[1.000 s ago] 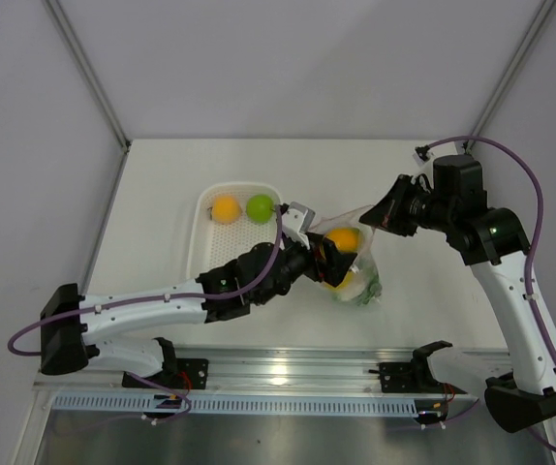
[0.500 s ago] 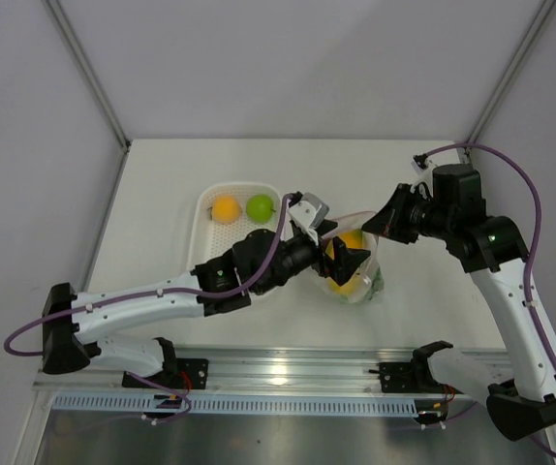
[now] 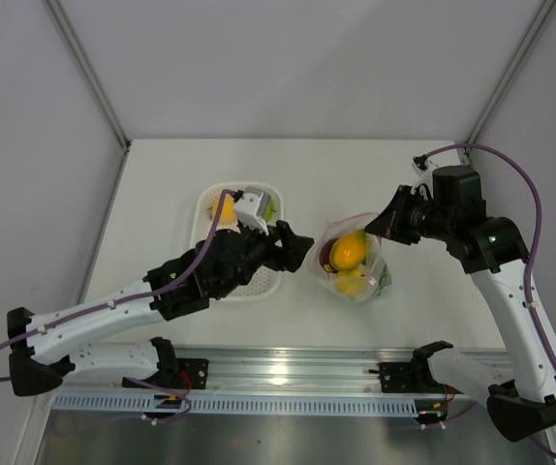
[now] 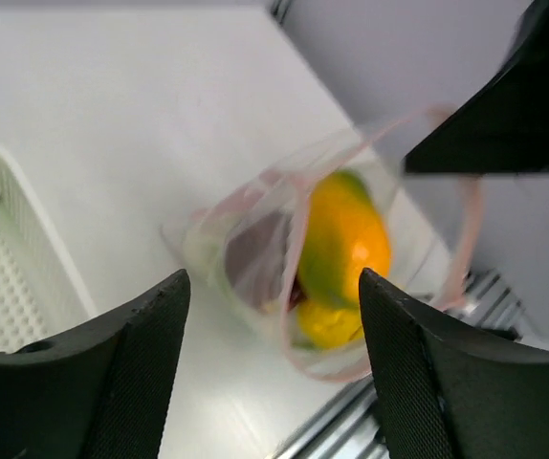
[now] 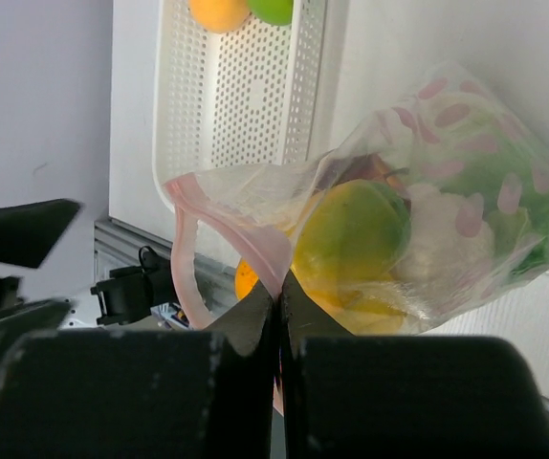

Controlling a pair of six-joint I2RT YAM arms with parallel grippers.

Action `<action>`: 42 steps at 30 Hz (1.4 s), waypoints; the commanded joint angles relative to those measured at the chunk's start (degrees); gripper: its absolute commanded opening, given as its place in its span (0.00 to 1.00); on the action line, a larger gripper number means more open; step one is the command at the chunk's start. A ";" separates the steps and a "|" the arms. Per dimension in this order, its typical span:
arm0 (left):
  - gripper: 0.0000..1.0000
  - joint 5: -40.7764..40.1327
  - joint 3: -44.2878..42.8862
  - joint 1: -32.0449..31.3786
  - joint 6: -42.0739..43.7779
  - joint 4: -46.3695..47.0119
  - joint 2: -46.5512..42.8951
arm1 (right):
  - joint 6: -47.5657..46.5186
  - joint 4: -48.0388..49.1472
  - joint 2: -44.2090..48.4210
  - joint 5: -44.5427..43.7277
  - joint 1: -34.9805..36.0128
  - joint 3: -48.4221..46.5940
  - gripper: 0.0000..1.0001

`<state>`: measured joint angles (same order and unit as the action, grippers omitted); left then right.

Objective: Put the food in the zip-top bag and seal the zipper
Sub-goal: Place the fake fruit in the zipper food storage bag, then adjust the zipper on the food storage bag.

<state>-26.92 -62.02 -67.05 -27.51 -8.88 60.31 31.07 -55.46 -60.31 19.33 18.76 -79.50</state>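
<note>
The clear zip-top bag [image 3: 354, 260] with pink dots hangs open at the table's middle right. Inside are an orange-yellow fruit [image 3: 346, 250], a dark red apple [image 4: 255, 256], another yellow piece [image 4: 327, 325] and leafy green lettuce [image 5: 504, 196]. My right gripper [image 3: 382, 222] is shut on the bag's pink zipper strip [image 5: 273, 260] and holds the mouth up. My left gripper [image 3: 294, 242] is open and empty, between the bag and the white basket, apart from the bag's mouth [image 4: 294, 239]. An orange-yellow fruit [image 5: 219, 11] and a lime-green fruit [image 5: 274, 9] lie in the basket.
The white perforated basket [image 3: 208, 237] stands left of the bag, its far end partly hidden under my left wrist. The metal rail [image 3: 288, 373] runs along the near table edge. Grey walls close the back and both sides.
My left gripper has pulled back out of the bag's mouth to the left, toward the basket, empty. The orange-yellow fruit stayed in the bag. The right gripper has kept its hold.
</note>
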 commanded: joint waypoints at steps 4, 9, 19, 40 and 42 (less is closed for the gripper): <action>0.69 13.28 7.00 2.53 -7.65 -2.19 0.23 | -1.89 0.36 0.90 -1.05 0.04 -1.71 0.00; 0.67 16.10 5.33 2.71 -9.76 -2.72 3.66 | -1.89 0.44 0.99 -1.05 0.13 -1.53 0.00; 0.18 30.68 3.93 5.61 -13.54 5.27 11.75 | -2.50 0.88 0.81 -2.01 0.31 0.23 0.00; 0.00 52.83 2.43 14.57 -17.58 13.72 18.96 | -7.51 -1.67 1.43 -22.15 -1.01 4.28 0.00; 0.01 53.02 1.47 15.28 -16.36 11.63 17.65 | -8.04 -3.24 0.90 -22.75 -1.19 1.39 0.00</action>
<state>23.24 -59.68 -53.10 -42.89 1.67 79.68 24.47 -60.64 -58.94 -1.76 18.06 -75.26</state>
